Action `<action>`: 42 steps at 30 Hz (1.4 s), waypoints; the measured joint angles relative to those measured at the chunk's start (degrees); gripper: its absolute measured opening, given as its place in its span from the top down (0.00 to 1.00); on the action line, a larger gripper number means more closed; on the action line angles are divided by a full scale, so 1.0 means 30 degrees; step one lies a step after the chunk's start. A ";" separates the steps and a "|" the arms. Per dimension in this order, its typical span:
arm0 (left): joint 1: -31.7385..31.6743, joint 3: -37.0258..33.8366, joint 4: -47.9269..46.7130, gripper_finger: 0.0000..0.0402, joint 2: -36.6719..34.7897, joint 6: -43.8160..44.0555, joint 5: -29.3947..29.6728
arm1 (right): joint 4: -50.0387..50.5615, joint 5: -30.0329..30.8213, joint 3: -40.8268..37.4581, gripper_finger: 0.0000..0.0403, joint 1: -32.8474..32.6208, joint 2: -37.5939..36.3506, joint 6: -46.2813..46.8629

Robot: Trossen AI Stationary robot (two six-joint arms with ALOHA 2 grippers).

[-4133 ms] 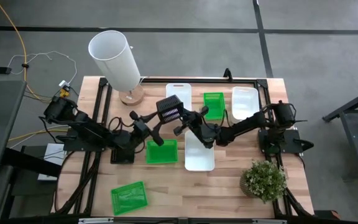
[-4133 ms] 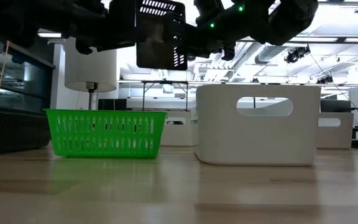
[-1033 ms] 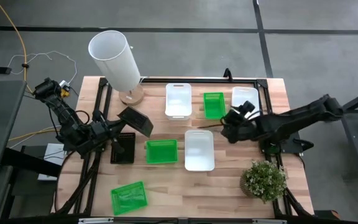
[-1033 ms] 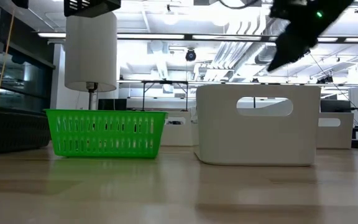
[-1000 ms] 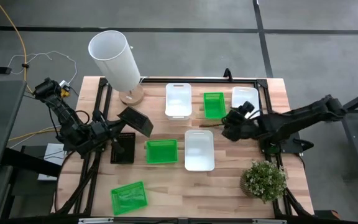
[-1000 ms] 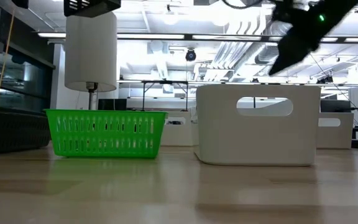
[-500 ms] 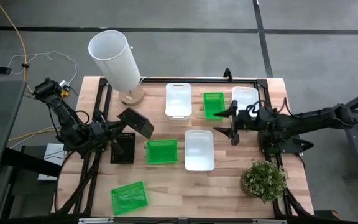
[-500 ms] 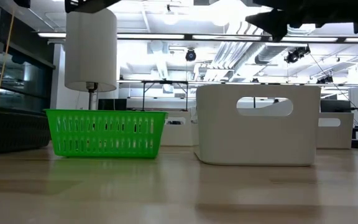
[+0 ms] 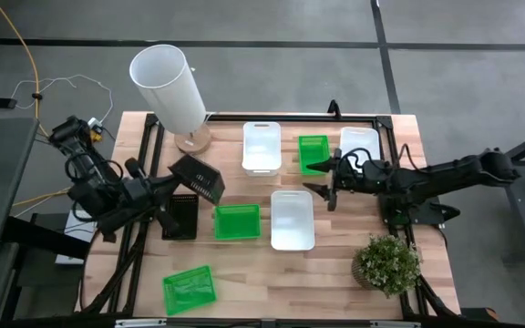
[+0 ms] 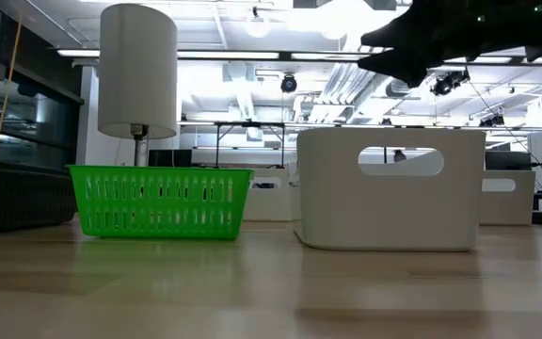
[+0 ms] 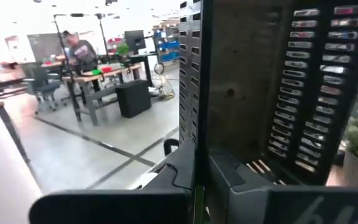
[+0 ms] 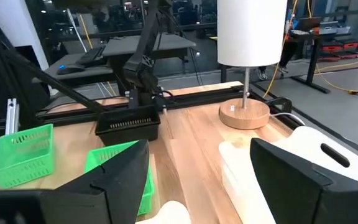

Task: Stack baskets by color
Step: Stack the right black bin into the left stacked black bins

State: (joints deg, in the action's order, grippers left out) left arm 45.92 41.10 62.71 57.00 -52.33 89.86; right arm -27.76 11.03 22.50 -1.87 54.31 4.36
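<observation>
left tool (image 9: 173, 176): we see it pinching a black basket (image 9: 199, 179), tilted, above the black basket on the worktop (image 9: 182, 216)
right tool (image 9: 325, 182): spread, empty, between green basket (image 9: 313, 151) and white basket (image 9: 292, 219)

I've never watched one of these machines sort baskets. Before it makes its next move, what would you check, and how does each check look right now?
1. Left gripper firmly shut on the black basket: ok.
2. Black basket on the table ready beneath to receive it: ok.
3. Held basket level for stacking: not ok, it hangs tilted.
4. Right gripper open and carrying nothing: ok.
5. Right gripper lined up on one basket: cannot tell; it hovers between a green basket and a white basket.
</observation>
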 joint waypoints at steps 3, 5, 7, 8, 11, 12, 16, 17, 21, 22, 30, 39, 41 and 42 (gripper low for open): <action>-0.0980 0.0840 -0.0633 1.00 0.0394 -0.0362 -0.0600 | -0.0170 -0.0201 0.0000 0.34 -0.0007 0.0130 0.0044; -0.1840 0.0905 -0.1191 1.00 0.0542 -0.0411 -0.1785 | -0.0217 -0.0203 0.0000 0.34 -0.0007 0.0128 0.0044; -0.2837 0.0917 -0.1518 1.00 0.0445 -0.0209 -0.3385 | -0.0223 -0.0203 0.0000 0.34 -0.0007 0.0128 0.0044; -0.3351 0.0927 -0.1991 1.00 0.0236 0.0017 -0.4352 | -0.0230 -0.0203 0.0000 0.34 -0.0007 0.0128 -0.0021; -0.5352 0.0988 -0.4727 1.00 -0.0610 0.2149 -0.7529 | -0.0230 -0.0204 0.0000 0.34 -0.0007 0.0128 -0.0149; -0.6225 0.1151 -0.6422 1.00 -0.0943 0.3552 -0.8668 | -0.0237 -0.0211 0.0000 0.34 -0.0007 0.0128 -0.0201; -1.0661 0.2855 -1.6267 1.00 -0.2129 1.1596 -1.5047 | -0.0252 -0.0211 0.0000 0.34 -0.0007 0.0128 -0.0712; -1.1989 0.3437 -1.8230 1.00 -0.2127 1.3312 -1.6557 | -0.0259 -0.0211 0.0000 0.34 -0.0007 0.0128 -0.0811; -1.5814 0.4851 -2.4016 1.00 -0.1698 1.8273 -2.0240 | -0.0259 -0.0104 0.0000 0.34 -0.0007 0.0128 -0.0823; -1.6332 0.5154 -2.5488 1.00 -0.1603 1.9348 -2.1007 | -0.0259 -0.0094 0.0000 0.34 -0.0007 0.0128 -0.0823; -1.6287 0.5968 -3.7725 1.00 -0.1577 2.7946 -2.2208 | -0.0263 0.0161 0.0000 0.34 -0.0007 0.0128 -0.1360; -1.2470 0.5968 -4.5328 1.00 -0.1643 3.7997 -2.3871 | -0.0266 0.0154 0.0000 0.34 -0.0007 0.0128 -0.0088; -1.1310 0.5968 -4.6474 1.00 -0.1636 4.0321 -2.3882 | -0.0266 0.0154 0.0000 0.34 -0.0007 0.0128 0.0156; -1.0721 0.5968 -4.6943 1.00 -0.1611 4.1555 -2.3774 | -0.0266 0.0154 0.0000 0.34 -0.0007 0.0128 0.0281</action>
State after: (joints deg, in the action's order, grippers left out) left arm 13.76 59.00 -78.12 52.17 72.34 18.54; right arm -28.56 11.49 22.50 -1.89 54.70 5.20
